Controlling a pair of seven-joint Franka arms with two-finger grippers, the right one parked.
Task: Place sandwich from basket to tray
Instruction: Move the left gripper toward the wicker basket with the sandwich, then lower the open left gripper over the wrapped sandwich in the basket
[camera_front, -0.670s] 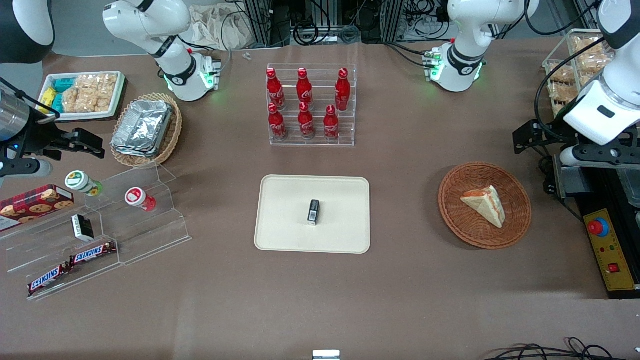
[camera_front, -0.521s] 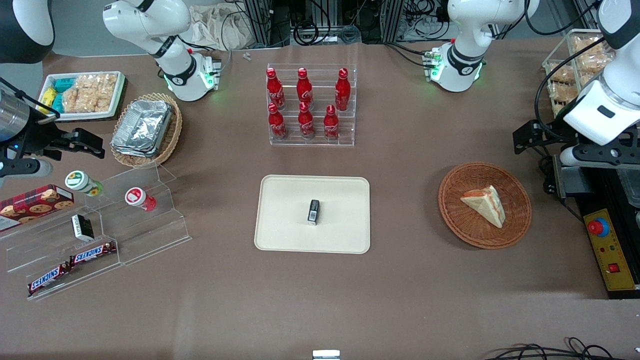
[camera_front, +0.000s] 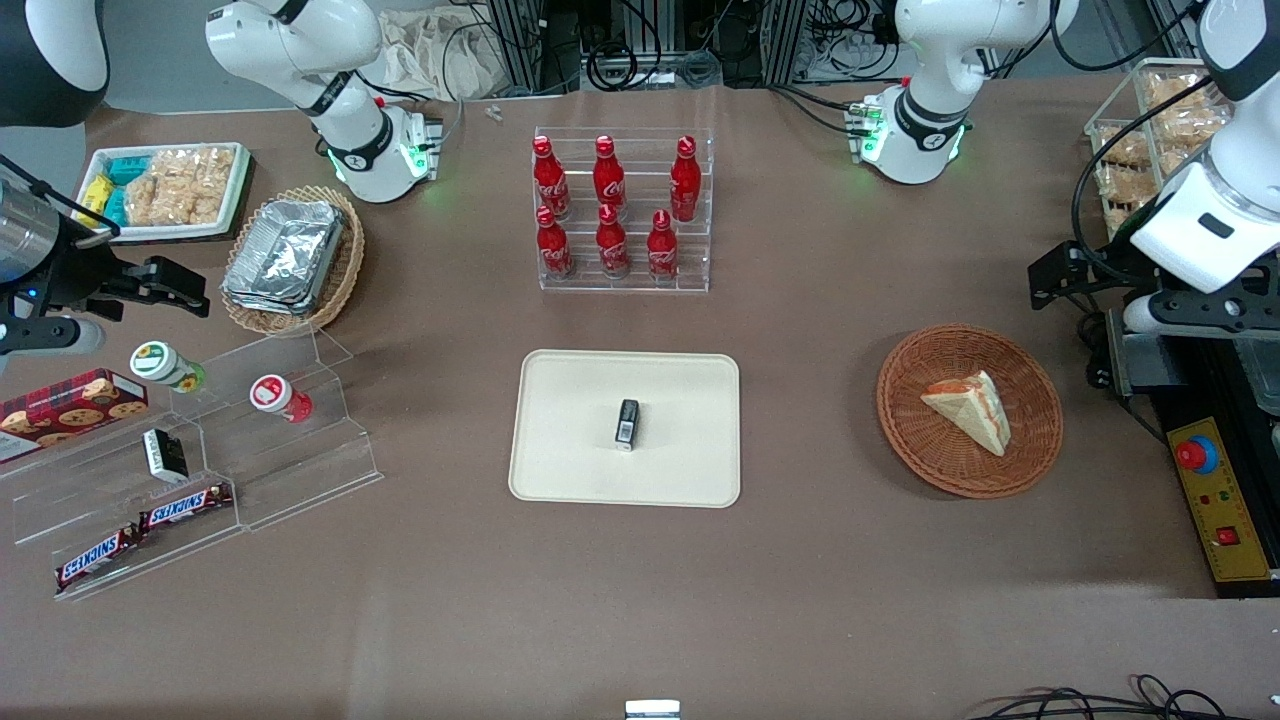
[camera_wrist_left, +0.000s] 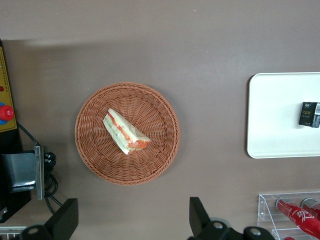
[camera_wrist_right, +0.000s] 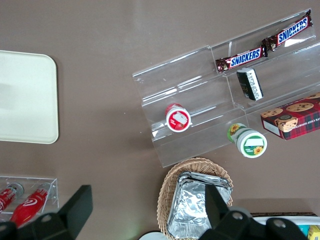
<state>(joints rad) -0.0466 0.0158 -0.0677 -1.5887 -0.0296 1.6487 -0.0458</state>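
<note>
The sandwich is a pale wedge with orange-red and green filling, lying in the round reddish-brown basket. The cream tray lies mid-table, beside the basket toward the parked arm's end. My gripper hangs high above the table, farther from the front camera than the basket and toward the working arm's end. Its fingers stand wide open with nothing between them, only bare table showing.
A small black box lies on the tray. An acrylic rack of red bottles stands farther from the front camera than the tray. A control box with a red button sits beside the basket at the working arm's end.
My gripper has stayed in the same place. Sandwich, basket and tray have not moved.
</note>
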